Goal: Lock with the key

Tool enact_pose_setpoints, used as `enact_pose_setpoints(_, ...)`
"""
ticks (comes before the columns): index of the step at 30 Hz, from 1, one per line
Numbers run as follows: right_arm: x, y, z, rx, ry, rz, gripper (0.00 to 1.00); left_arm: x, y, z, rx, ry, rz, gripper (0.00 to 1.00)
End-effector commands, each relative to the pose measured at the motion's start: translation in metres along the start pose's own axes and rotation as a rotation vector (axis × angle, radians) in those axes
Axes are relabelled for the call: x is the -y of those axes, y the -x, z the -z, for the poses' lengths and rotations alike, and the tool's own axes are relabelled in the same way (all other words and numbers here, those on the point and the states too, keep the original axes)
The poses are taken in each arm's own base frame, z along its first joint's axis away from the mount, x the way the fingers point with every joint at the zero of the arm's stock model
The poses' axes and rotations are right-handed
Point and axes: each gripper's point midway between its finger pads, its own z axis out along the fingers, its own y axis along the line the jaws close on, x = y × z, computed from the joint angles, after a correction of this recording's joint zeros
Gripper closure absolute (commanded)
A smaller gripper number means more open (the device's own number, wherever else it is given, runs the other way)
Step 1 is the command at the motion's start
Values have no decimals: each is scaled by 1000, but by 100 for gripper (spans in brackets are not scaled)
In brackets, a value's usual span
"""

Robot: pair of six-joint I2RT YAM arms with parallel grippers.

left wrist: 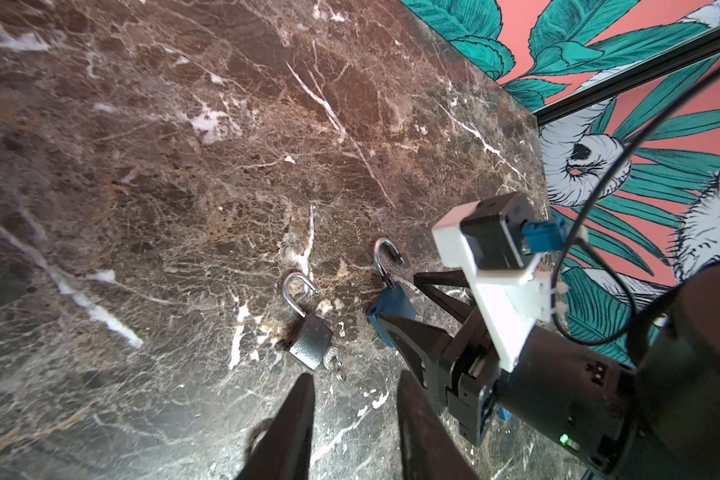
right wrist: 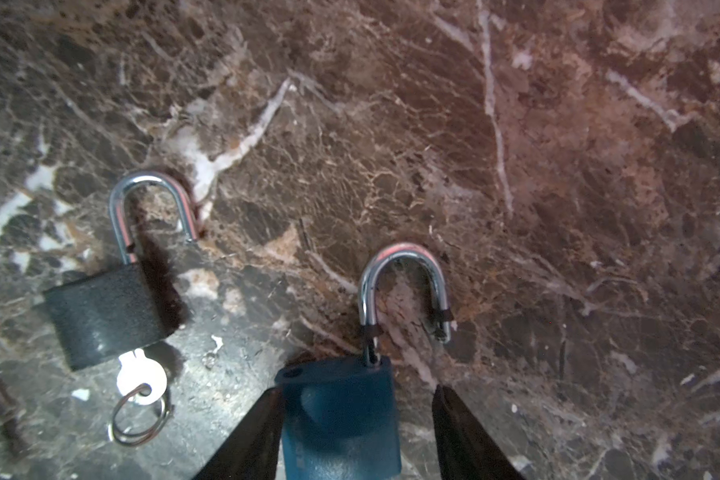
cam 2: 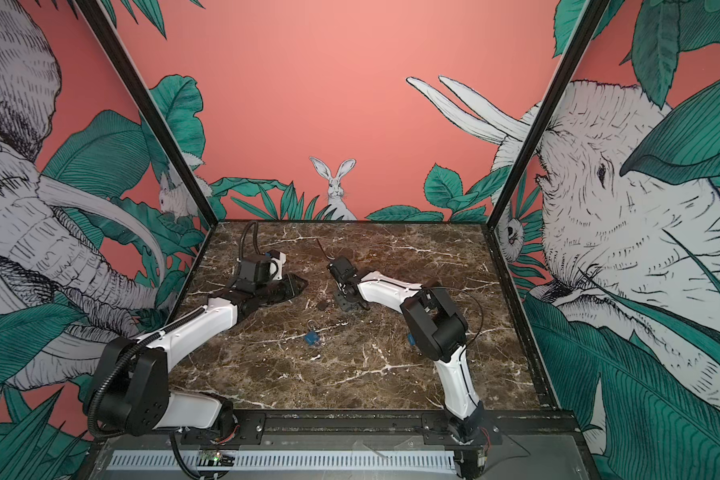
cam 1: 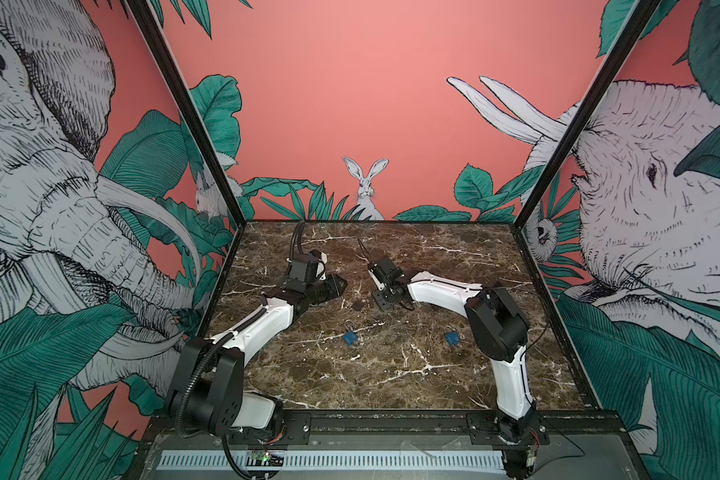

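Note:
A dark grey padlock point(right wrist: 105, 316) lies on the marble table point(right wrist: 516, 166) with its shackle open and a silver key point(right wrist: 141, 376) on a ring in its base. Beside it lies a blue padlock point(right wrist: 341, 411), shackle also open. My right gripper point(right wrist: 358, 390) stands open astride the blue body: one finger touches it, the other stands clear. In both top views this gripper point(cam 1: 382, 305) hides the blue lock, and the grey padlock point(cam 1: 357, 306) shows just left of it. My left gripper point(left wrist: 356, 376) is open and empty, held well above the table.
Two more blue padlocks point(cam 1: 350, 337) point(cam 1: 452, 338) lie nearer the front of the table. Printed walls and black frame posts point(cam 1: 533, 199) close in the table on three sides. The right arm's elbow point(cam 1: 495, 324) rises over the right-hand padlock.

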Motion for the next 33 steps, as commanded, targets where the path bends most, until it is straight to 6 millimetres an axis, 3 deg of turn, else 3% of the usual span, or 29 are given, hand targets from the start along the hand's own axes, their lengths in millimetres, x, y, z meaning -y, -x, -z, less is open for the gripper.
enact_pose_setpoints(1,-4,-16,-6,-60,7,22,42,-1,1,-1,8,-19,21,64)
enact_pose_setpoints(12,-12,-24,-9,-85,40,19,43,0,3,1,12,-25,23,64)
enact_pose_setpoints(26,-14,-30,-22,-132,39,40,52,-2,0,2,12,-24,27,64)
enact_pose_setpoints(29,-15,-31,-24,-137,44,40,57,-2,1,3,15,-24,26,64)
enact_pose_setpoints(33,-14,-30,-21,-126,38,44,73,-4,1,3,15,-17,23,64)
